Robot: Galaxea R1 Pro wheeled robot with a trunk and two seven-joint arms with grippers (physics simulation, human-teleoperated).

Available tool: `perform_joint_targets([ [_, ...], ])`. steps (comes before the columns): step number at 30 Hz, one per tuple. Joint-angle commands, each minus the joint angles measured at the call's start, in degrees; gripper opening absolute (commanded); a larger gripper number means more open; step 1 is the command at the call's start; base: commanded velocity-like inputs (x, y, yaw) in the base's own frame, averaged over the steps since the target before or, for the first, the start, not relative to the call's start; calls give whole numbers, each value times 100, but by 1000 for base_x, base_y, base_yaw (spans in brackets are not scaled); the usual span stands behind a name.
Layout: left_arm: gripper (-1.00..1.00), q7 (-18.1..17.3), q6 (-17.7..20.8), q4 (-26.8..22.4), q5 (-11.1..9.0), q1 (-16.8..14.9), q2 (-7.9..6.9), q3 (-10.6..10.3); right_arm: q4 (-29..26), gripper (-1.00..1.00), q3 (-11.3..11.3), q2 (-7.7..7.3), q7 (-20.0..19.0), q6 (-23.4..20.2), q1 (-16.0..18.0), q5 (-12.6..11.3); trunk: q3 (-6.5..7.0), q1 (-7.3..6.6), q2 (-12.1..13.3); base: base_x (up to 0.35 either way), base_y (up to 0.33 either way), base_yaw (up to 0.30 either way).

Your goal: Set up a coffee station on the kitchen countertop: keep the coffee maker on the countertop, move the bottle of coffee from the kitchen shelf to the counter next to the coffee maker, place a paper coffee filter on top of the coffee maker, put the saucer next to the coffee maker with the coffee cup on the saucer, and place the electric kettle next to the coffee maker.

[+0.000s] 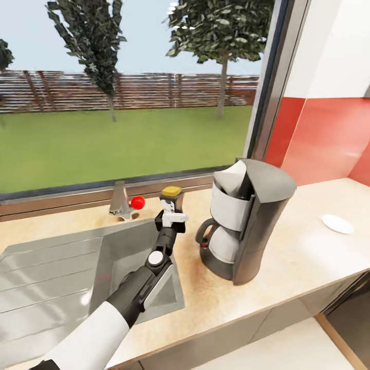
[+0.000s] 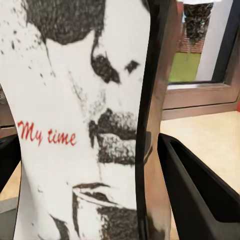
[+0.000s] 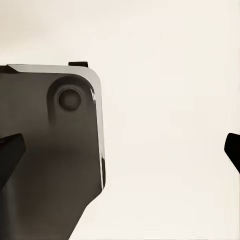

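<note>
Sink (image 1: pixel 61 277) on the left, tap (image 1: pixel 119 201) at its far edge. My left gripper (image 1: pixel 172 211) is clenched around the bottle of coffee (image 1: pixel 171 193), yellow lid up, just above the kitchen countertop (image 1: pixel 288 257) by the sink's right rim; its label sits between my fingers (image 2: pixel 200 190). Right of it, the coffee maker (image 1: pixel 246 226) with the paper coffee filter (image 1: pixel 232 174) on top. Saucer (image 1: pixel 337 223) far right. Right gripper's state: open and empty. Risk, as I judge it: releasing too near the rim tips the jar into the basin.

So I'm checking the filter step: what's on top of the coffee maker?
A white paper coffee filter sits in the top of the coffee maker, its pointed edge up. Its lower part is hidden inside the machine.
</note>
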State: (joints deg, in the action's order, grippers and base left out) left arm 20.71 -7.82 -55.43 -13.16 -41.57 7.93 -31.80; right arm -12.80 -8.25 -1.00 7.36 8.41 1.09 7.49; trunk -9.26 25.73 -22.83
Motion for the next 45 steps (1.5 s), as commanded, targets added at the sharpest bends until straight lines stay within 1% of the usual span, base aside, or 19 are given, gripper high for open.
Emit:
perform_joint_targets([
  [1,-100,24,-34,5,-64,-9,-5,-20,6,100,-46,3,3,20,5,60,-11,5,-9,73,-91,95],
  [3,-100,22,-29,23,-64,-9,-9,-16,6,100,-46,3,3,20,5,60,-11,5,-9,212,-38,40],
  [8,-100,11,-44,248,-64,-9,-26,-13,6,100,-46,3,3,20,5,60,-11,5,-9,117,-8,8],
  [9,-100,-31,-49,281,-66,-9,-97,-3,6,100,-46,3,3,20,5,60,-11,5,-9,16,-1,1],
  [11,-100,-103,-46,297,-119,-24,-291,-4,6,100,-46,3,3,20,5,60,-11,5,-9,7,0,0],
  [12,-100,-372,-33,301,-147,-43,-465,-11,6,100,-40,3,3,20,5,60,-11,5,-9,2,0,0],
  [13,-100,-586,-23,302,-148,-50,-529,-11,6,100,-39,3,3,20,5,60,-11,5,-9,1,0,0],
  [14,-100,-997,0,303,-146,-58,-597,-4,6,100,-38,3,3,20,5,60,-11,5,-9,0,0,0],
  [17,-100,-1756,31,303,-138,-67,-651,128,6,100,-38,3,3,20,5,60,-11,5,-9,0,0,0],
  [19,-100,-2104,36,302,-123,-69,-662,231,6,100,-37,3,3,20,5,60,-11,5,-9,0,0,0],
  [21,-100,-2344,29,299,-115,-65,-670,311,10,100,-37,3,3,20,5,60,-11,5,-9,0,0,0],
  [24,-100,-2418,19,301,-109,-61,-670,337,14,100,-37,3,-1,20,5,60,-11,5,-9,0,0,0],
  [35,-100,-2336,-28,304,-112,-24,-608,325,14,100,-37,3,-6,20,5,60,-11,5,-9,0,0,0],
  [45,-100,-2318,-34,304,-155,-9,-594,316,14,100,-37,3,-6,20,5,60,-11,5,-9,162,0,0],
])
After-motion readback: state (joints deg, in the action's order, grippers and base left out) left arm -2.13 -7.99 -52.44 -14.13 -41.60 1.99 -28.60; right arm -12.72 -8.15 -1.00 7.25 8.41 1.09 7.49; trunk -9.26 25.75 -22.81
